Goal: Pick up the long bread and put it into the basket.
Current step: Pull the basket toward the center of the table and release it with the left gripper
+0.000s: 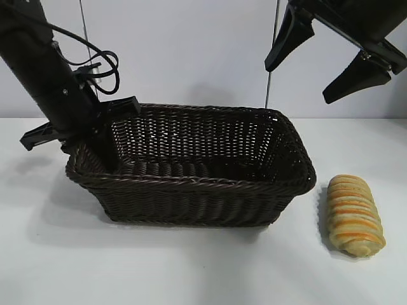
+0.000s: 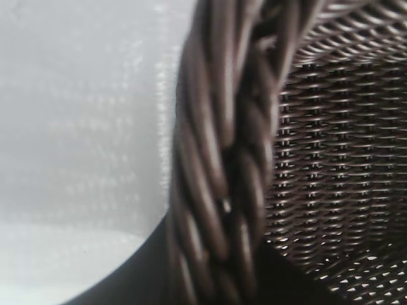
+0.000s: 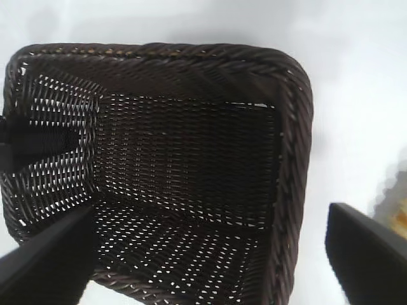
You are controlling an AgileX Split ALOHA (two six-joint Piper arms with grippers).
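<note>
The white surface (image 1: 191, 267) carries the dark wicker basket (image 1: 191, 190) at centre, its inside bare of bread. The long bread (image 1: 355, 215) lies on the surface just beside the basket's right end, at about four o'clock from the basket's middle, apart from the weave.

The left end effector (image 1: 95, 143) is down at the basket's nine-o'clock end, jaws narrow, seemingly pinching the braided rim (image 2: 219, 165); what exactly it grips I cannot tell.

The right end effector (image 1: 327, 60) hangs at one o'clock above the basket, jaws wide and holding nothing.

The pick looks to fall to the right arm. It should shift out over the loaf, turn its jaws across the short width, then descend straight and close gently at mid-length.
</note>
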